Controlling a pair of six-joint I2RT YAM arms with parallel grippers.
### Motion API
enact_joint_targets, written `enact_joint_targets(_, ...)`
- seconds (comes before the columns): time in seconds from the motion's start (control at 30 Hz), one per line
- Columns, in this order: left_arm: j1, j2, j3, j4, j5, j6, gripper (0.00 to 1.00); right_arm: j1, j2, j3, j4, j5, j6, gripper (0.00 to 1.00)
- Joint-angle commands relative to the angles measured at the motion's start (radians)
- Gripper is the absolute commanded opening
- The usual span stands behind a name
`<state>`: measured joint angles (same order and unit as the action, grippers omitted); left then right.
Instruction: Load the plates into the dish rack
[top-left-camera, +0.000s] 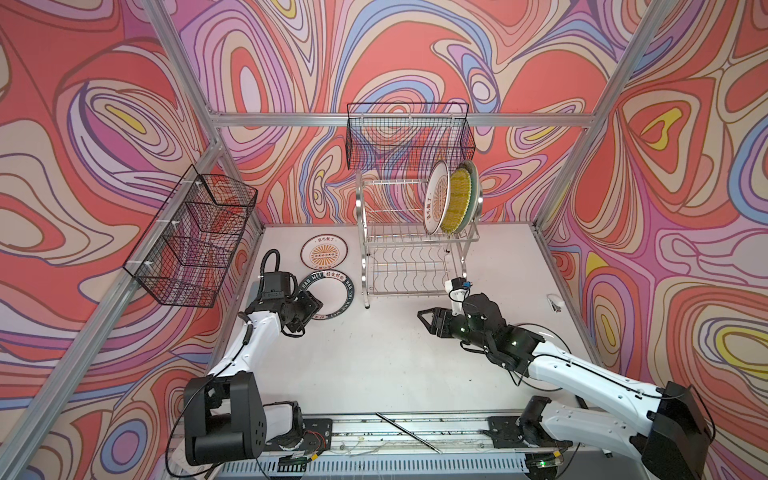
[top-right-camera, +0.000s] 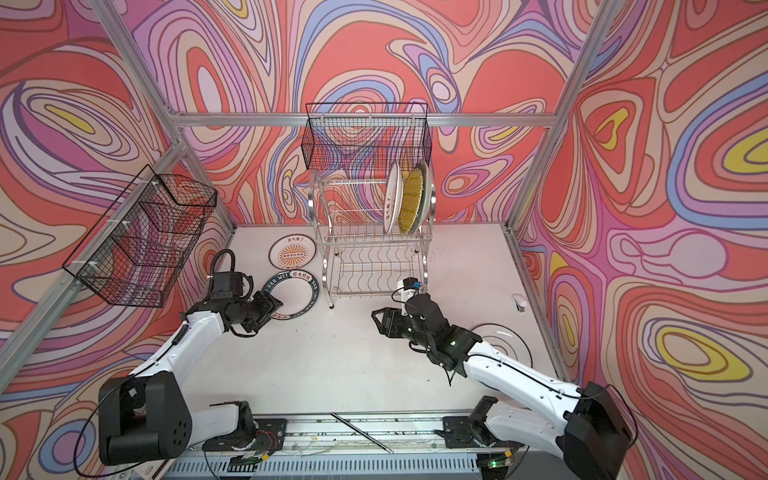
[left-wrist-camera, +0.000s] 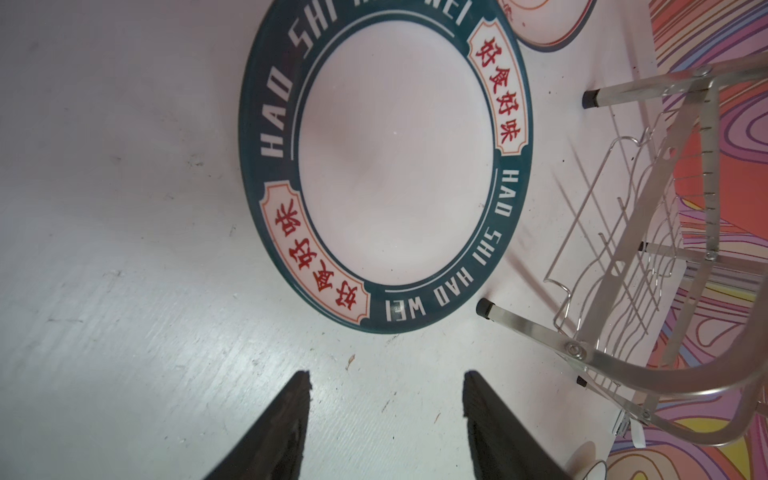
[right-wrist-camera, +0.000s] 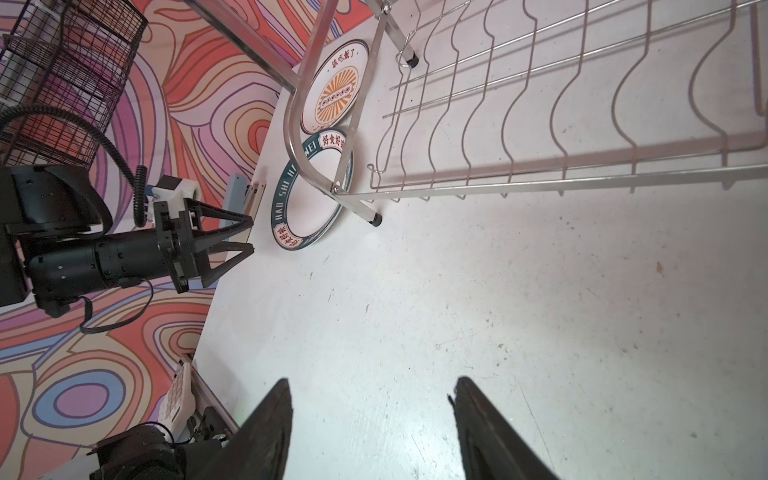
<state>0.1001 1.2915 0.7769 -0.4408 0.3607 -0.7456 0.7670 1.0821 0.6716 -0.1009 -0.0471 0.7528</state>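
The chrome dish rack stands at the back middle of the table. Three plates stand on edge in its upper tier: an orange-sunburst plate, a yellow woven plate and a pale aqua plate. Flat on the table left of the rack lie a second sunburst plate and a green lettered-rim plate. My left gripper hovers open at that plate's near-left edge, holding nothing. My right gripper is open over bare table in front of the rack. A black-ringed white plate lies partly under the right arm.
Black mesh baskets hang on the left wall and on the back wall above the rack. A small white object sits near the table's right edge. A thin metal rod lies across the front rail.
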Motion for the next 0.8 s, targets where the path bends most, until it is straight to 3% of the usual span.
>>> enact_joint_targets(0.0,0.011,0.027,-0.008,0.043,0.022,-0.007,0.62,-0.001,0.012,0.026,0.011,-0.006,-0.002,0.63)
enact_joint_targets(0.77,0.027,0.138,-0.014,0.139,0.030,-0.037,0.59,0.000,0.004,0.053,-0.046,0.009,-0.017,0.63)
